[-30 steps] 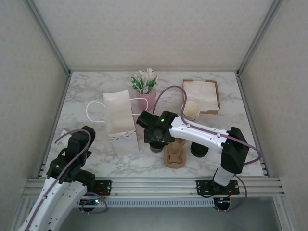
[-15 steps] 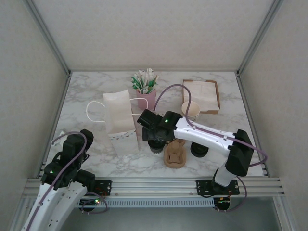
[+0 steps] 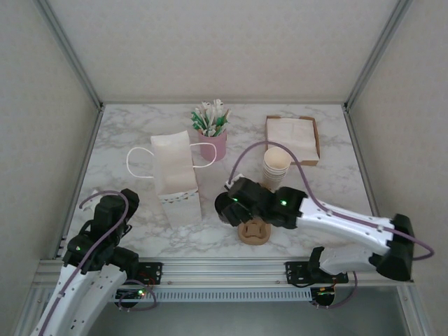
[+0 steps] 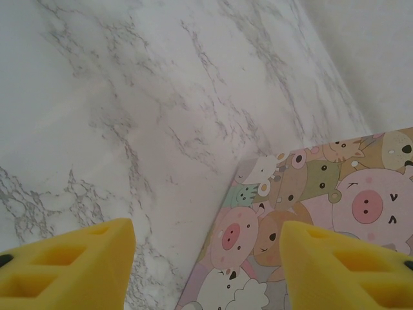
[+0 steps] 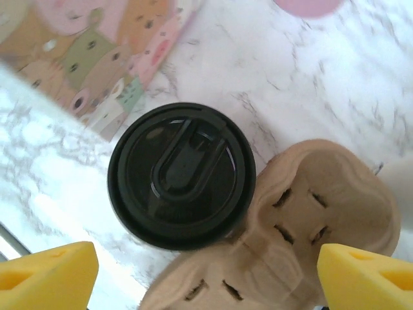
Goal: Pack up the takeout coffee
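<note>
Marble-patterned bench (image 3: 133, 126) sat inside pale enclosure walls, carrying a white paper bag (image 3: 175, 178), a pink cup of packets (image 3: 212, 136), a napkin tray (image 3: 292, 138) and a stack of cream cups (image 3: 275, 166). The takeout coffee (image 5: 181, 184) stood upright on the bench with its black lid up, right against a brown cardboard cup carrier (image 5: 316, 213) and near the bag's cartoon-printed face. The right pincer (image 5: 206, 278) hung above it, yellow fingers (image 5: 45, 274) spread wide and gripping nothing. The left pincer (image 4: 206, 265) was likewise parted and empty, well above bare marble beside the bag.
</note>
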You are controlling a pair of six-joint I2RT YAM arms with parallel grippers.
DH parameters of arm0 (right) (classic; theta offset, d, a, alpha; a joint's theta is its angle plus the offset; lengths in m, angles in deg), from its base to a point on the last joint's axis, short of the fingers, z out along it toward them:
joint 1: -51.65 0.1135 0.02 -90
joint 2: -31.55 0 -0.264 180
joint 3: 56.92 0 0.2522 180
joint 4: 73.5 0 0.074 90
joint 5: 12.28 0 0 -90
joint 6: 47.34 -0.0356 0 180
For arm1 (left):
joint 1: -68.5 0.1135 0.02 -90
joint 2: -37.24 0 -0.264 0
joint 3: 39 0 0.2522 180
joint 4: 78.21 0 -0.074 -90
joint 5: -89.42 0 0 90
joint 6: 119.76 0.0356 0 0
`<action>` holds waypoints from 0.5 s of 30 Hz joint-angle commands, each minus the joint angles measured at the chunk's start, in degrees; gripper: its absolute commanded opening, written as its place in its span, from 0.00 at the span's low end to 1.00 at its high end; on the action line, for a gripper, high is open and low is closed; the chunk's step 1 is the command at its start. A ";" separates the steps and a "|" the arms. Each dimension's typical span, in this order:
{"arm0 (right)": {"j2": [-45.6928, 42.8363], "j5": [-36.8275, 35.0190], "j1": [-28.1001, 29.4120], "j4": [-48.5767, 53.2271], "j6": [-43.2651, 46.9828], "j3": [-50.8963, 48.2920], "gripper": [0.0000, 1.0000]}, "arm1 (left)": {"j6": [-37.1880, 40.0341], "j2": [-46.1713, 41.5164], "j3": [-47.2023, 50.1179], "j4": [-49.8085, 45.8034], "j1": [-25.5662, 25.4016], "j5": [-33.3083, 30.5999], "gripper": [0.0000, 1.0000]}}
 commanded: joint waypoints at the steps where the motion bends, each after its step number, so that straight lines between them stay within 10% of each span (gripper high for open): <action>1: -5.85 -0.87 0.23 -8.46 19.80 -5.85 0.91 | 0.71 0.17 0.01 0.64 -0.28 -0.09 0.61; 15: -3.03 33.51 -17.08 -10.25 45.21 -3.93 0.91 | 3.13 1.56 -0.28 3.06 -0.29 0.04 0.62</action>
